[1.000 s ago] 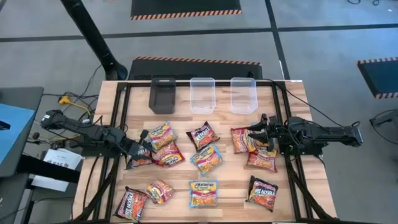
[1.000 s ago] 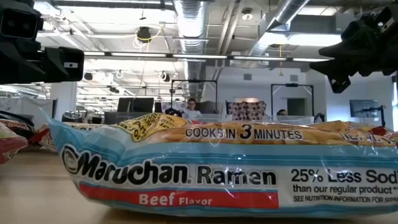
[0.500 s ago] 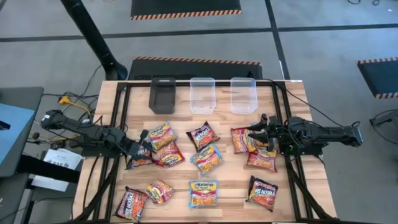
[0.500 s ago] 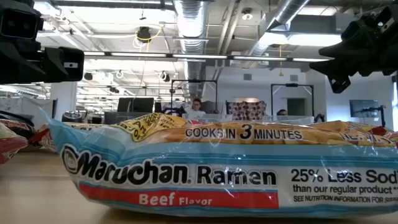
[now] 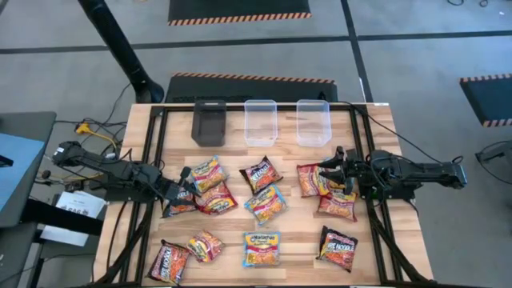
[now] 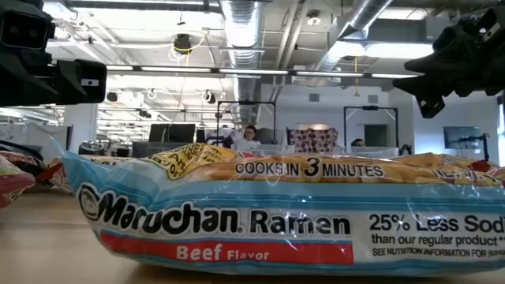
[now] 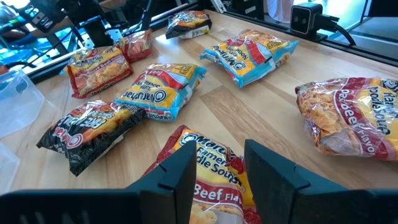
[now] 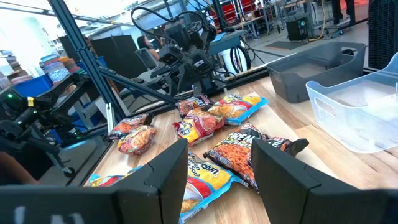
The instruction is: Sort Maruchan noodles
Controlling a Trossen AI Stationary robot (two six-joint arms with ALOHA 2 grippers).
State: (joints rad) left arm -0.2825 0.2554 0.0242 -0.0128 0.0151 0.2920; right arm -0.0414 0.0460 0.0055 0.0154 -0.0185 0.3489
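While both arms are poised low over the table, the left gripper is seen with its fingers partly apart and hovering above and short of a red packet that lies below and ahead of them; the pads do not touch the wrapper. From the wrist, that packet's long axis is judged to run roughly along the gripper's reach, so the jaws would close across its narrower width. Just beyond it lie a black packet and a blue packet, near but apart from the fingers. On the other side of the table, the right gripper is held partly apart with nothing between its fingers, hovering over the cluster of red packets at the right edge. The remaining noodles are scattered over the middle and near part of the table, none yet in the black bin or the two clear bins at the far edge. The bins lie well apart from both grippers, the black one nearer the left arm, so a carry away across the table is judged to be called for once a packet is gripped.
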